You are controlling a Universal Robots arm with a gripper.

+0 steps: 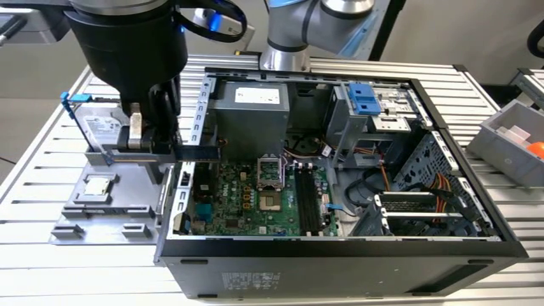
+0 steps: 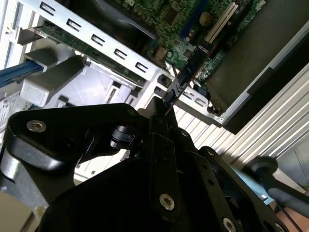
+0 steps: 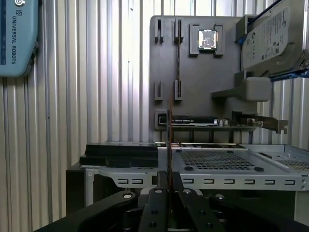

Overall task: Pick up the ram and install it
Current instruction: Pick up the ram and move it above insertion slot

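Because the ram [image 3: 168,140] must enter its slot [image 1: 304,201] edge-on, we clamp its middle between the jaws of the gripper [image 3: 168,180], its length jutting out on both sides of them.

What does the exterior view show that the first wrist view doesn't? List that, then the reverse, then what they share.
Exterior view: the green motherboard inside the open computer case, the arm's base, and a grey bin at the exterior view's right.
First wrist view: the ram seen edge-on, clamped in the pincer, and a dark card slotted in the grey tray.
Both: the tray, the hard drive, the small square chip, the pincer and the case's wall.
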